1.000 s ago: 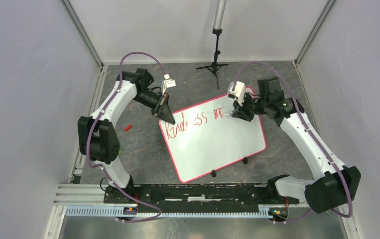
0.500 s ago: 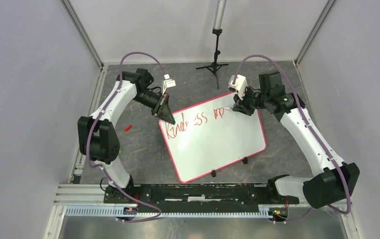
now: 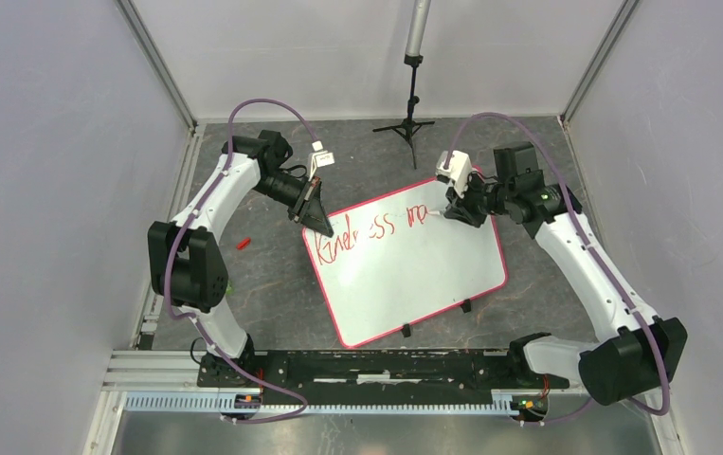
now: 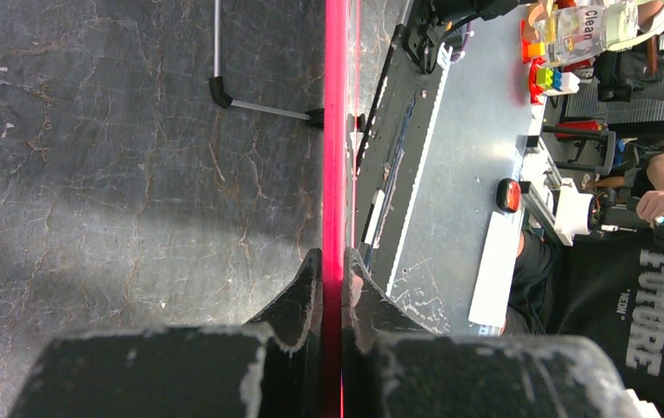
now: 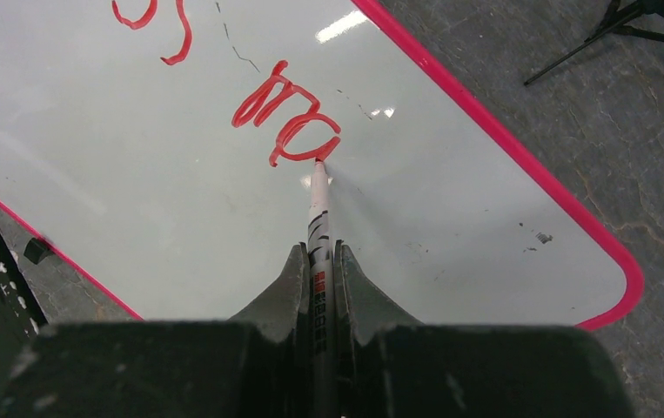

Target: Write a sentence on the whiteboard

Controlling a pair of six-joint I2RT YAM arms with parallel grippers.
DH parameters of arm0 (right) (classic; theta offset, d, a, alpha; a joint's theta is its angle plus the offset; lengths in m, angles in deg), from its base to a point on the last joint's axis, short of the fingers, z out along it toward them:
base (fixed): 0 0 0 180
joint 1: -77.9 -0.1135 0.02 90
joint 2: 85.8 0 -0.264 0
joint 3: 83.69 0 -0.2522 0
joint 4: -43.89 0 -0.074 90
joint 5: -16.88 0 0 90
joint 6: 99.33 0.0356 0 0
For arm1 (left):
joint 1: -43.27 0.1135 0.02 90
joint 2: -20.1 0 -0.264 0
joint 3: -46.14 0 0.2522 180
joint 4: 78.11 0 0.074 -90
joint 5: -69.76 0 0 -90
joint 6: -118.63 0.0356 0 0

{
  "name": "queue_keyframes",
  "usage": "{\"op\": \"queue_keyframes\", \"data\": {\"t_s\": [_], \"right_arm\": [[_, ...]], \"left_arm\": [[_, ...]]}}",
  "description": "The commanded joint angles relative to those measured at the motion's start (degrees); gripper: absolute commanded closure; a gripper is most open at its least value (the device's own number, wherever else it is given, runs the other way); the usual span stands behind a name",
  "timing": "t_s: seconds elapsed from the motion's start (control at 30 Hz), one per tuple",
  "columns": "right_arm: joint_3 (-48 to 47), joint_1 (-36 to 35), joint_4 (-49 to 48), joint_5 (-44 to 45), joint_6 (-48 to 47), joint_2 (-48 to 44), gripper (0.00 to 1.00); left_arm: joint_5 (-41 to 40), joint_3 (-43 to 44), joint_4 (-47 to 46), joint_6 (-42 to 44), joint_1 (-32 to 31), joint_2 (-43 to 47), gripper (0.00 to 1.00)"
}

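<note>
**Right gripper (image 5: 319,252) clamps thin white marker pen (image 5: 318,196), tip on flat white, pink-rimmed whiteboard (image 3: 414,275).**
Left gripper (image 4: 332,259) pinches the whiteboard rim, jaws closed on it; whiteboard slants above grey table (image 3: 272,284), red handwritten sentence (image 3: 384,226) incomplete.

The thin red handwritten sentence (image 5: 289,122) is cut off by the right wrist view's top edge.

We're in a robotics lab: white cell walls (image 3: 54,190), aluminium rail (image 3: 386,405), tripod (image 3: 413,95), cluttered bench (image 4: 467,157), operator (image 4: 633,296) alongside.
</note>
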State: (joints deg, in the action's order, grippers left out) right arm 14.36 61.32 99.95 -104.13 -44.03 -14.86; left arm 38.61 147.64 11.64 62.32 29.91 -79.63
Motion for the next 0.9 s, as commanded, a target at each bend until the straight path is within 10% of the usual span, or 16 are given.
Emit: {"op": "queue_keyframes", "data": {"t_s": [0.0,0.87], "right_arm": [[0.26,0.31,0.88,1.83,-1.75,-1.06,1.0],[-6.59,1.27,0.09,0.67,-0.7,2.94,1.0]], "left_arm": [[-7.26,-0.73,-2.66,-0.21,-1.14,0.39,0.98],[-7.61,-0.8,-2.68,-0.06,-1.14,0.39,0.98]]}}
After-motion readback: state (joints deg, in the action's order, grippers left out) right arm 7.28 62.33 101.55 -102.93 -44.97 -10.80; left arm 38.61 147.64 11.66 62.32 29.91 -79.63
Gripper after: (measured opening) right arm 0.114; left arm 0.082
